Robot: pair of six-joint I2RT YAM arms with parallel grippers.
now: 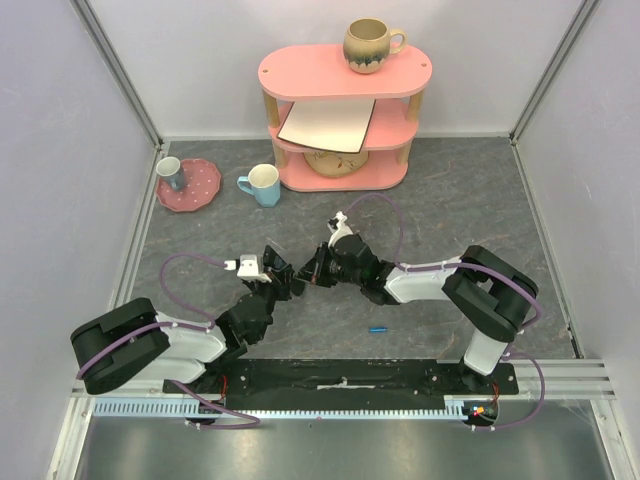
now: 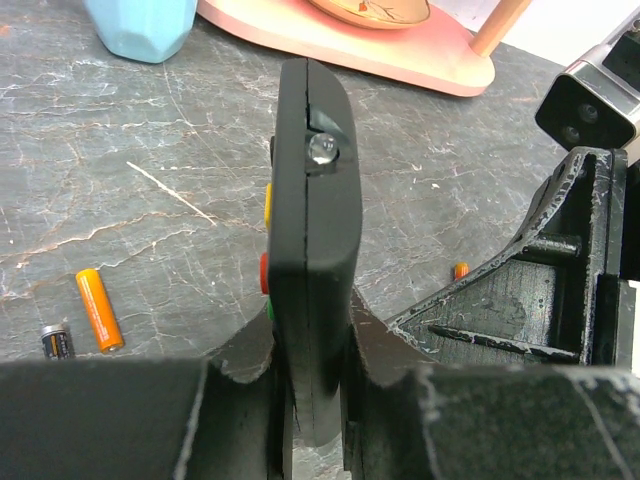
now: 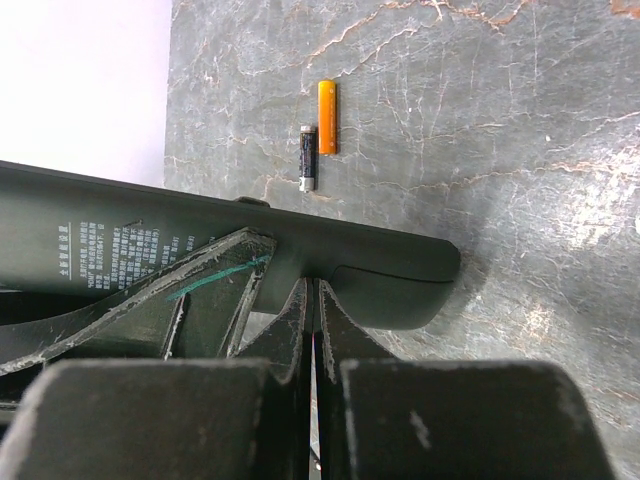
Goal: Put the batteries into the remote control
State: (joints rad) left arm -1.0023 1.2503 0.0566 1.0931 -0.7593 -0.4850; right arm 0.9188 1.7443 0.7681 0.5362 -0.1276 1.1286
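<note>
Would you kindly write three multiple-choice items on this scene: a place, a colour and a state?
1. Where does the orange battery lie?
A. held up in the air
B. on the table beside a black battery
C. standing on end
2. What colour is the lone battery in the top view?
A. green
B. white
C. blue
3. How is the left gripper?
A. shut on the remote control
B. open above the table
C. shut on nothing
Answers: 1 B, it lies flat next to the black one; 2 C, it shows blue; 3 A, it clamps the remote edge-on.
</note>
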